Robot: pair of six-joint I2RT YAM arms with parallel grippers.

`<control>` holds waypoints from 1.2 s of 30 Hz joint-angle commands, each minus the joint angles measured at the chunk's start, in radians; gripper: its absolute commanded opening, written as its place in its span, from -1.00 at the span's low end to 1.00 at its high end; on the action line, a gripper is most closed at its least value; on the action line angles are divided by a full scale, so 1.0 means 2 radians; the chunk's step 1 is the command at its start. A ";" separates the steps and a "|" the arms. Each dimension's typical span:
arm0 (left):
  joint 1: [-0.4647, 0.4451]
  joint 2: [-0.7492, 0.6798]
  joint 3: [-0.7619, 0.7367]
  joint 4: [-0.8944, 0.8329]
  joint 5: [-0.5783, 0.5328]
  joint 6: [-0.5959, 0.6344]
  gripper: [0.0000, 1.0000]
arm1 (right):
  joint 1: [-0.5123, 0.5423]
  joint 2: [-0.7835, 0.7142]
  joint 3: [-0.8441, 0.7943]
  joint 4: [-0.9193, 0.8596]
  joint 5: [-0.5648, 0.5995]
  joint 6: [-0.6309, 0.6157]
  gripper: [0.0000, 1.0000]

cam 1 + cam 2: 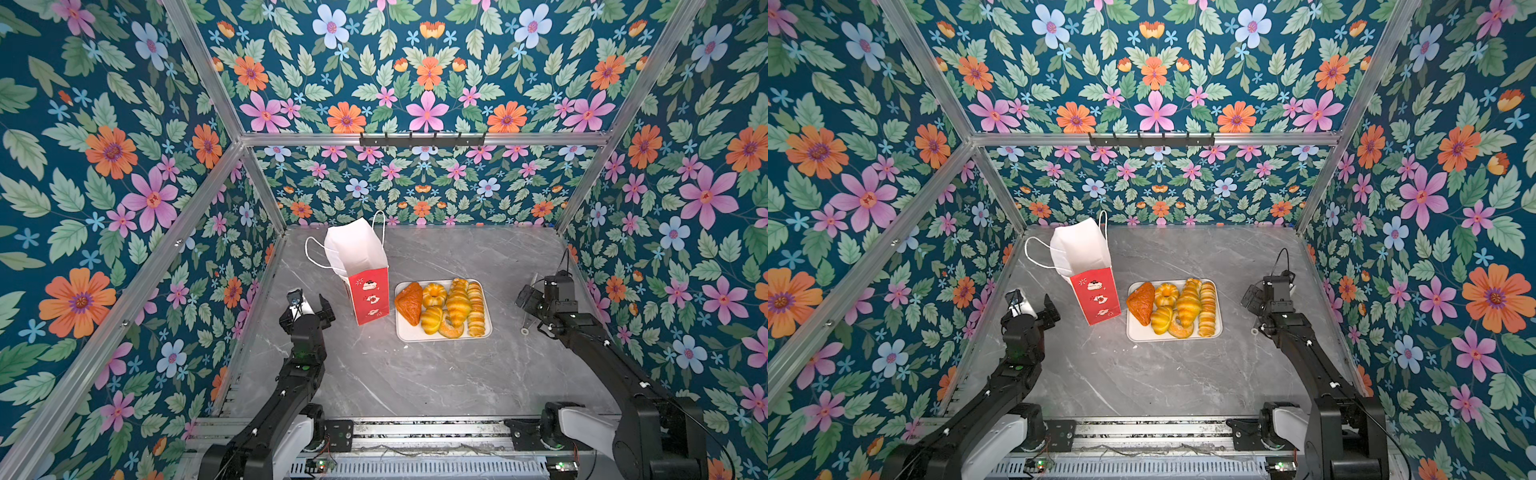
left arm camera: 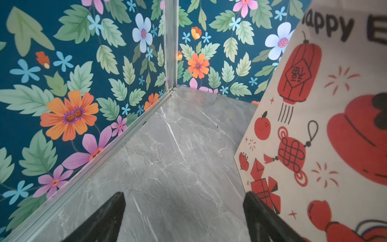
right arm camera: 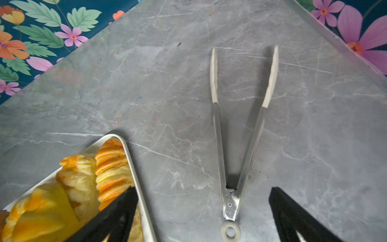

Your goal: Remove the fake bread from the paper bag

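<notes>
Cannot see to the bottom of the paper bag [image 1: 368,291], only white lining; cropped at the frame edge in the left wrist view. Stands upright on the marbled grey tabletop [image 1: 395,374], just beside the left gripper [image 2: 184,220], fingers spread and empty. Glossy, ridged golden fake bread [image 1: 453,305] heaped on a white tray [image 1: 409,332], beside the right gripper [image 3: 207,218], fingers spread above metal tongs [image 3: 230,201].

Paper bag [image 2: 314,125] cropped at edge; tongs [image 1: 525,331] mostly behind right arm [image 1: 582,332].
</notes>
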 commanded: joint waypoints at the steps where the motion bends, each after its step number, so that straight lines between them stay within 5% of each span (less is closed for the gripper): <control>1: 0.000 0.044 -0.011 0.130 0.010 0.054 0.82 | 0.010 0.008 0.002 0.029 -0.002 -0.020 0.99; 8: 0.021 0.236 -0.001 0.305 0.025 0.061 0.87 | 0.028 0.026 -0.013 0.077 0.043 -0.031 0.99; 13: 0.038 0.304 0.049 0.280 0.060 0.069 0.90 | 0.028 0.004 -0.045 0.134 0.046 -0.057 0.99; 15: 0.047 0.356 0.040 0.365 0.085 0.080 0.90 | 0.028 -0.013 -0.065 0.167 0.055 -0.072 0.99; 17: 0.051 0.335 0.049 0.299 0.096 0.066 0.92 | 0.028 -0.031 -0.084 0.200 0.065 -0.086 0.99; 22: 0.052 0.348 0.044 0.340 0.097 0.073 1.00 | 0.028 -0.052 -0.156 0.339 0.081 -0.130 0.99; 36: 0.051 0.347 0.043 0.338 0.095 0.074 1.00 | 0.028 0.077 -0.167 0.458 0.110 -0.206 0.97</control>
